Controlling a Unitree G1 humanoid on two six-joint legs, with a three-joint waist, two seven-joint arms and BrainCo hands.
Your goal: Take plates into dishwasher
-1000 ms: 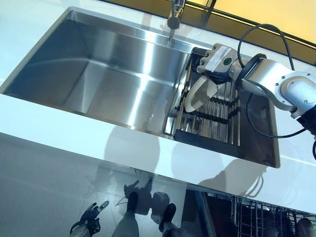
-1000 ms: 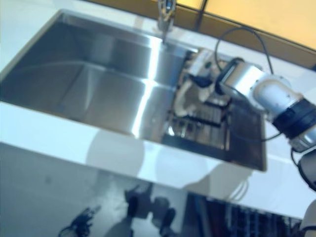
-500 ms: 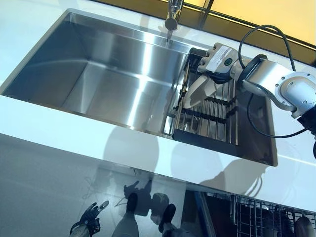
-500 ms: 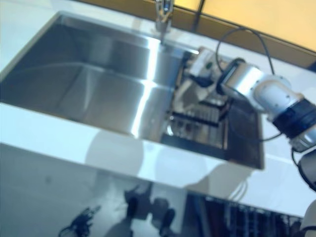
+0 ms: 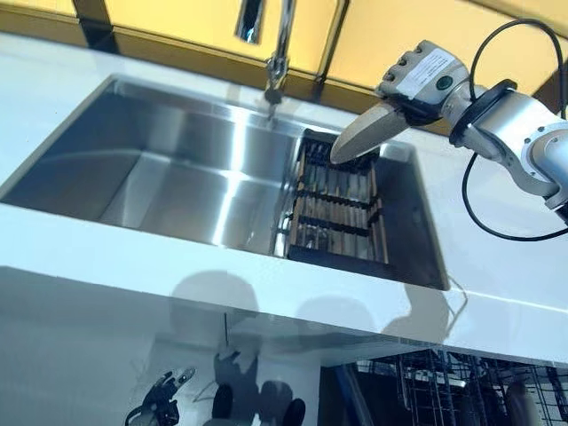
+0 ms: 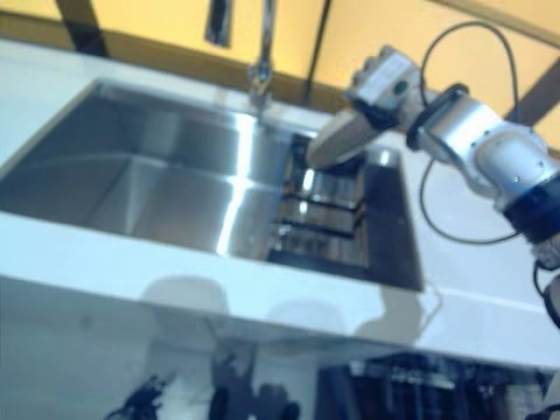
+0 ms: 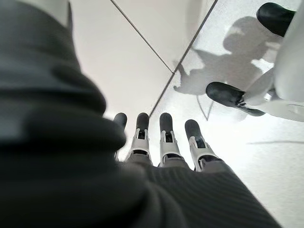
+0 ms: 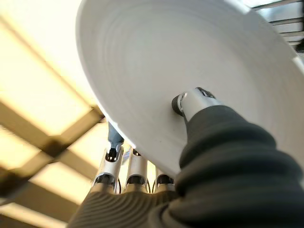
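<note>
My right hand point(image 5: 420, 82) hangs above the back end of the dark dish rack point(image 5: 337, 209) that sits in the right part of the steel sink point(image 5: 191, 164). It is shut on a white plate point(image 5: 362, 133), held tilted and clear of the rack. In the right wrist view the plate point(image 8: 190, 57) fills most of the picture, with my thumb point(image 8: 192, 102) pressed on its face and my fingers point(image 8: 135, 171) behind its rim. My left hand point(image 5: 164, 398) hangs low by the floor, fingers point(image 7: 166, 137) straight and holding nothing. The dishwasher rack point(image 5: 461, 386) shows below the counter at the lower right.
A tap point(image 5: 277, 44) rises behind the sink, left of the plate. The white counter point(image 5: 133, 257) runs along the sink's front and sides. A yellow wall with dark bars point(image 5: 177, 18) stands behind. My own dark feet point(image 7: 232, 95) are on the floor near my left hand.
My right hand has lifted the white plate up out of the dish rack, above the sink's back edge. The camera has also tilted, shifting the whole scene.
</note>
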